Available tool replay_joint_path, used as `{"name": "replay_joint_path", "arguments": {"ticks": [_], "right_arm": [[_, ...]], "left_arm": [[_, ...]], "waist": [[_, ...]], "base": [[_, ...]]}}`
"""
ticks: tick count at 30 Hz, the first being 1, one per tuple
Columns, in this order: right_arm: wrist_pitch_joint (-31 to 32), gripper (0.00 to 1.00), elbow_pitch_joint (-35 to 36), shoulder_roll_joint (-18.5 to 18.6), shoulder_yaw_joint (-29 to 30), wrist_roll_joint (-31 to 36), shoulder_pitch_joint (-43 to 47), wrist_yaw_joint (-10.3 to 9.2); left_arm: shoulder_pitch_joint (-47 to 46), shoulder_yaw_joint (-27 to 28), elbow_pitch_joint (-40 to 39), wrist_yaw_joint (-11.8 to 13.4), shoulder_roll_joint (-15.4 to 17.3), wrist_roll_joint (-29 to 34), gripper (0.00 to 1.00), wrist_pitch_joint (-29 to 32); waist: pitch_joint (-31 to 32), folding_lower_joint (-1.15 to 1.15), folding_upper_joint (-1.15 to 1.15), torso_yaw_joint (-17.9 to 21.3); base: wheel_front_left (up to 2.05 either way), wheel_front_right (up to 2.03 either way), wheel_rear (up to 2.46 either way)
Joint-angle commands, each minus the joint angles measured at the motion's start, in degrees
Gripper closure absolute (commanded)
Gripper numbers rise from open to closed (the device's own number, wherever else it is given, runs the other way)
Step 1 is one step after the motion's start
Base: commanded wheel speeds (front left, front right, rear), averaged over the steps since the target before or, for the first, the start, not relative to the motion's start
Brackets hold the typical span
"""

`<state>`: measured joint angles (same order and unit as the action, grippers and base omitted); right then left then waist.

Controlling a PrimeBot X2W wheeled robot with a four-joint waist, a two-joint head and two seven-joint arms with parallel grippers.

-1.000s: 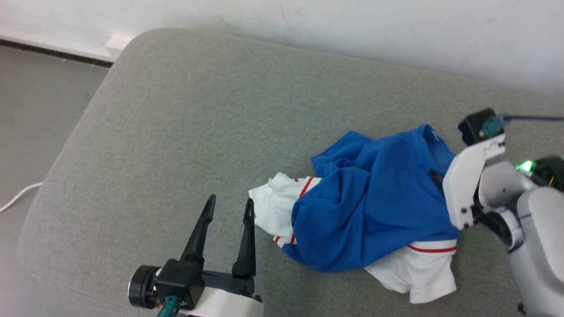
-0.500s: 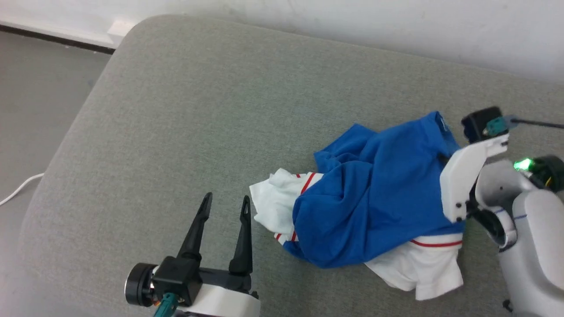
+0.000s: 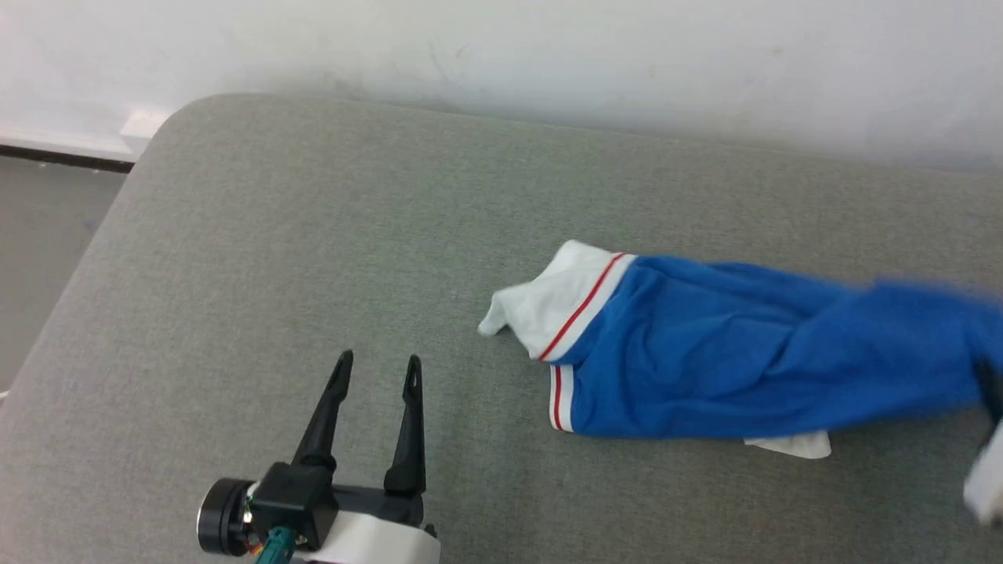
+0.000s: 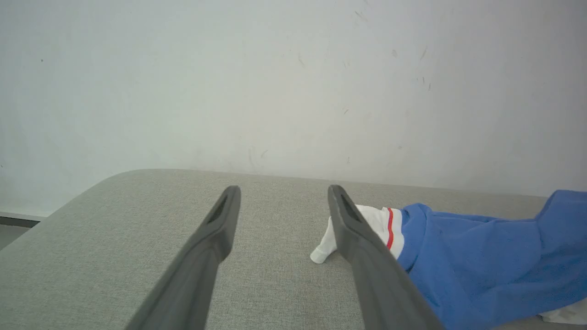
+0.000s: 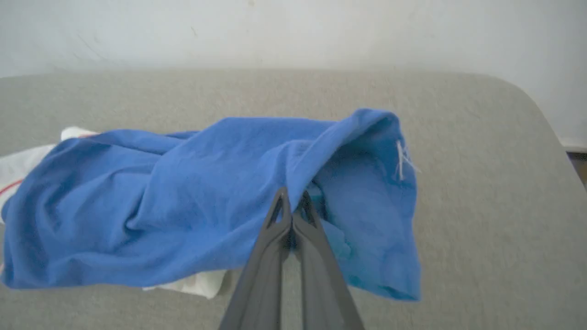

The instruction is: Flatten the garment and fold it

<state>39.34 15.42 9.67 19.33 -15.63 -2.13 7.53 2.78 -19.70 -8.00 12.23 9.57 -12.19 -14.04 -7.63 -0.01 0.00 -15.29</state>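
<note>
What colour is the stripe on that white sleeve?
Red stripe edging the garment's white sleeve; head view shows it best.

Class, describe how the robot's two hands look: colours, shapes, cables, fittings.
The left hand has two long, black, tapered fingers, each with a slot near its tip, set on a black block. Beside the block sits a black round housing; below it a teal connector with orange wires, and a white casing. The right hand has matching dark grey fingers, slotted near the tips.
</note>
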Motion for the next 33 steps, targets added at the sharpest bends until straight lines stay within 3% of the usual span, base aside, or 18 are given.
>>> {"name": "replay_joint_path", "arguments": {"ticks": [1,5,6,7,8,12,17,24,33], "right_arm": [[-0.04,1.0,0.64,-1.37,0.88,-0.09,2.86,-0.04],[-2.94,1.0,-0.29,-4.19,1.78,1.59,11.41,-0.04],[-4.41,0.91,-1.05,-4.51,1.3,2.44,12.25,-0.04],[-6.0,0.36,-1.82,-4.94,1.17,3.21,12.54,-0.04],[-7.5,0.0,-2.5,-5.24,0.7,4.08,12.56,-0.04],[-13.64,0.0,-3.45,-6.23,-1.12,5.18,10.8,-0.04],[-23.11,0.0,2.48,-6.71,-0.41,8.24,10.93,-0.04],[-36.64,0.0,8.03,-6.78,0.7,7.68,18.68,-0.04],[-43.97,0.0,6.83,-6.79,-0.09,6.01,22.12,-0.04]], "left_arm": [[1.01,0.05,-0.24,0.31,0.4,-0.26,0.0,0.28],[1.7,-0.22,-0.24,0.29,0.79,-0.42,0.0,0.92],[1.88,-0.29,-0.19,0.28,0.9,-0.48,0.0,1.1],[2.08,-0.32,-0.15,0.29,1.02,-0.53,0.0,1.28],[2.29,-0.37,-0.15,0.28,1.18,-0.55,0.0,1.46],[3.04,-0.76,-0.84,0.23,1.96,-0.27,0.0,2.15],[3.43,-0.76,-2.97,0.46,2.37,-0.12,0.0,1.98],[5.57,-0.93,-5.37,0.75,3.23,1.02,0.0,0.32],[6.07,0.7,-6.92,1.52,4.39,0.98,0.0,0.56]], "waist": [[0.47,0.01,0.0,0.84],[0.81,0.01,0.0,1.31],[1.13,0.01,0.0,1.48],[1.51,0.01,0.0,1.66],[1.91,0.01,0.0,1.85],[3.69,0.01,0.0,2.77],[5.11,0.01,0.0,3.66],[5.37,0.01,0.0,6.17],[4.11,0.01,0.0,10.78]], "base": [[0.0,0.0,0.0],[0.0,0.0,0.0],[0.0,0.0,0.0],[0.0,0.0,0.0],[0.0,0.0,0.0],[0.0,0.0,0.0],[0.0,0.0,0.0],[0.0,0.0,0.0],[0.0,0.0,0.0]]}}
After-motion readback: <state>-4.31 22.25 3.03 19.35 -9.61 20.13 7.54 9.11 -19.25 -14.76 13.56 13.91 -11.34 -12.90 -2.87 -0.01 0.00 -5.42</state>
